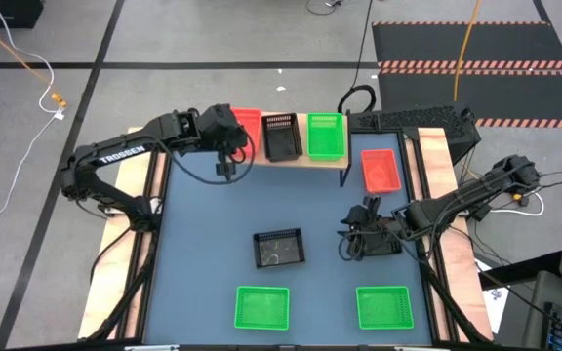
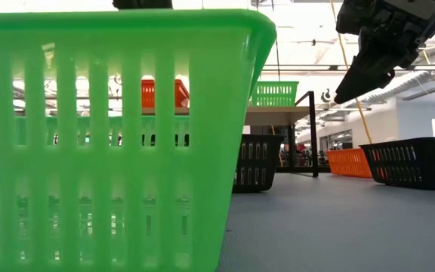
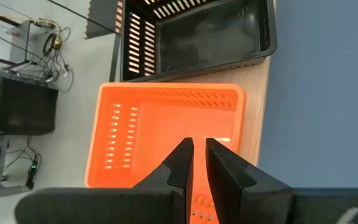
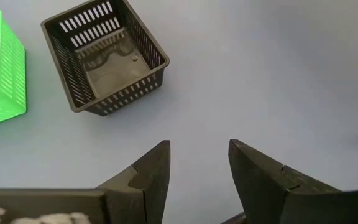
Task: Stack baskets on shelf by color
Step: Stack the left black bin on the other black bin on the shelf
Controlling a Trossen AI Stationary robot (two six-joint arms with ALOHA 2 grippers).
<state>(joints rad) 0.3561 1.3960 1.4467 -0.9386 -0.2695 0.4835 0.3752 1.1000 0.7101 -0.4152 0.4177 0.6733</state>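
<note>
Baskets near me wait loose on the table; my right gripper [image 4: 197,168] hovers open just short of the black basket [image 4: 104,56] (approach its rim squarely). Farther off, left gripper [image 3: 199,163], barely parted, holds nothing above the shelf's [image 1: 296,162] red basket [image 3: 166,134].

The left arm rises from the table's left side in the high view and stretches up and to the right, its elbow bent, so that the left gripper [image 1: 227,166] sits in the upper middle of that frame, pointing downward. In the left wrist view its two dark fingers [image 3: 183,163] stand nearly together, a thin slit between their tips, with nothing between them. The right arm stands at the table's right side in the high view and reaches leftward, folded low, ending with the right gripper [image 1: 351,241] just right of centre. In the right wrist view its fingers [image 4: 156,167] are partly open and empty.
</note>
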